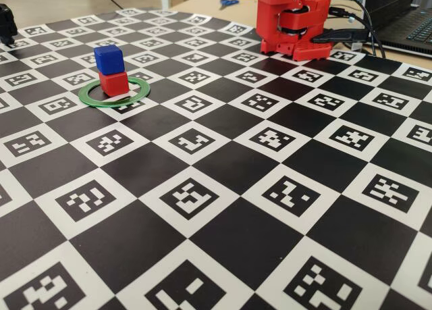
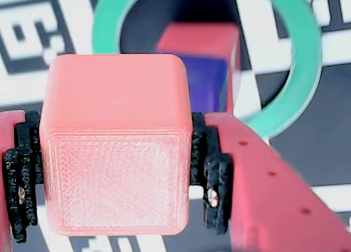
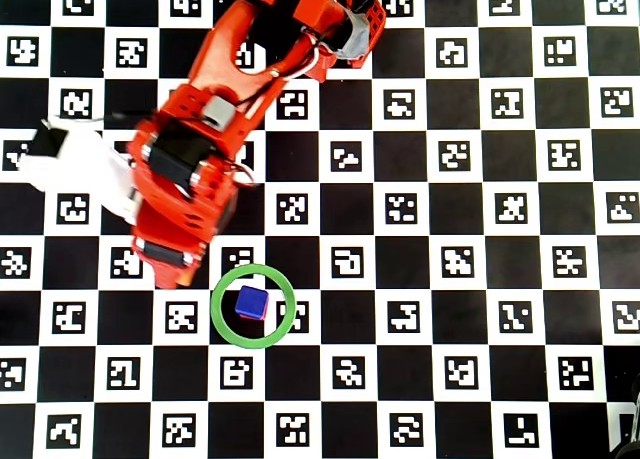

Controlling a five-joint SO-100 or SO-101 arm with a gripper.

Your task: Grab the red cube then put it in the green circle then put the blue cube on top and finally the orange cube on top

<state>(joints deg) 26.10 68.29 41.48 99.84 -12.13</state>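
The pincer (image 2: 115,169) is pinching the orange cube (image 2: 115,147) between its black-padded fingers (image 2: 211,175), and in the wrist view that cube fills the near foreground, covering part of the stack behind it. That stack is the blue cube (image 1: 109,59) sitting squarely on the red cube (image 1: 113,83), both inside the green circle (image 1: 91,98), which lies flat towards the far left part of the counter (image 1: 223,236) in the fixed view. From overhead the red arm (image 3: 200,159) reaches from the top edge of the counter down to just beside the ring's upper left, and a white block (image 3: 85,169) juts from its left side. The counter is covered by a black-and-white checker sheet with coded markers. Beyond its far edge in the fixed view lie blue-handled scissors (image 1: 228,3), dark cables (image 1: 358,26) and a laptop (image 1: 412,26) on pale wood
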